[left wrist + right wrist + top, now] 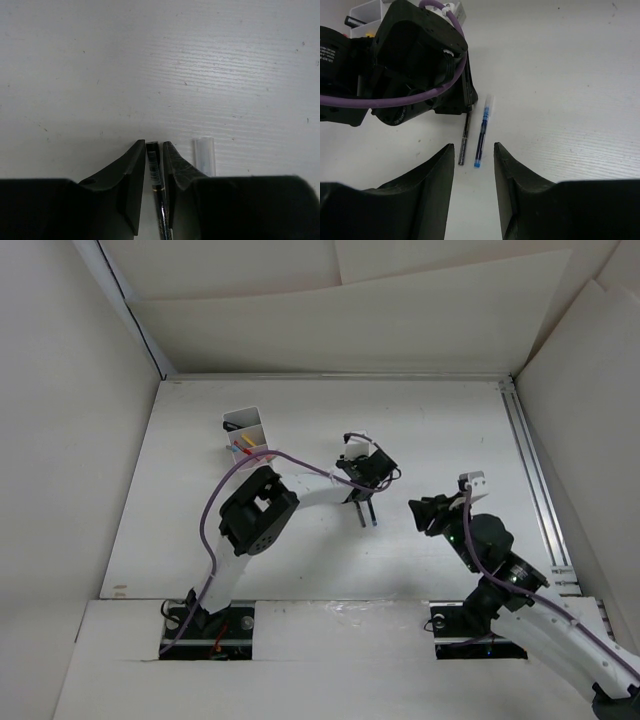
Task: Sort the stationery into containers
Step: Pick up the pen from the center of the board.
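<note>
No text is reading clearly in any view. The black pen (160, 205) is carrying a small white striped label (152, 161), barcode-like, with print too fine to read. The left arm (405, 65) is showing a few small white characters on its black casing at the left frame edge, too blurred and cropped to make out. Nothing is reading as a brand, number or sign.

1. I see the box (247, 435) at the table's far left, with pens standing in it.
2. The left gripper (363, 502) is mid-table, right of the box and nearer me.
3. One pen (154, 165) lies between its fingers, and a second pen (483, 132) lies just to its right.
4. The right gripper (420, 512) is further right, apart from both.
</note>
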Action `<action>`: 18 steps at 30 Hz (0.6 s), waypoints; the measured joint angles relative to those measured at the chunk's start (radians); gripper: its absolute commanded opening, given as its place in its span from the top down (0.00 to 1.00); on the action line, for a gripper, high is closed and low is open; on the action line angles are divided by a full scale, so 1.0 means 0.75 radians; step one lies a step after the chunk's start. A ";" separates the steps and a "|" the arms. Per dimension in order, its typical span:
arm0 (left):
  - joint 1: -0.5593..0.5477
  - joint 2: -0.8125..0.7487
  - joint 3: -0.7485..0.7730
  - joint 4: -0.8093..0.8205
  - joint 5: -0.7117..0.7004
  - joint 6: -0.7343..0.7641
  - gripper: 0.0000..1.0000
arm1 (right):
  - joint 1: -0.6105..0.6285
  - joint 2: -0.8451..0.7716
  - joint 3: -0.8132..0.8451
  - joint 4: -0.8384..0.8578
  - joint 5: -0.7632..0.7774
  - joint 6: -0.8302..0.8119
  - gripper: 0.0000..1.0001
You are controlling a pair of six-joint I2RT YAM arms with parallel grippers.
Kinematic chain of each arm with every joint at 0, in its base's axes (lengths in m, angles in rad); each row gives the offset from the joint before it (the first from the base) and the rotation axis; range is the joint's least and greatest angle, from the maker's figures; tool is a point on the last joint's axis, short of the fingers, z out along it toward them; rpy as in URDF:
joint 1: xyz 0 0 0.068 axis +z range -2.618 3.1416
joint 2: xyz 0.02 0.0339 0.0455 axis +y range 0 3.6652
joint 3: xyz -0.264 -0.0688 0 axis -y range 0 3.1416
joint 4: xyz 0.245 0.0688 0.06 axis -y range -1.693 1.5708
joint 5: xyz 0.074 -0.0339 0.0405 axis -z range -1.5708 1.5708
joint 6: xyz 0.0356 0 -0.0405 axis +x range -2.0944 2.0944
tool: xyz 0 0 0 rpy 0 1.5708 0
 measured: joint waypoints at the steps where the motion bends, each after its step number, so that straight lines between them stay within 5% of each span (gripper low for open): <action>1: 0.000 0.000 0.000 -0.001 -0.002 -0.001 0.85 | 0.000 -0.013 0.000 -0.003 0.001 0.001 0.57; 6: 0.000 0.000 0.000 -0.004 -0.007 -0.011 0.99 | 0.000 -0.062 0.000 -0.036 0.002 0.001 0.56; 18: -0.010 -0.108 -0.132 -0.019 -0.019 -0.030 1.00 | 0.000 -0.071 0.000 -0.064 0.002 0.001 0.56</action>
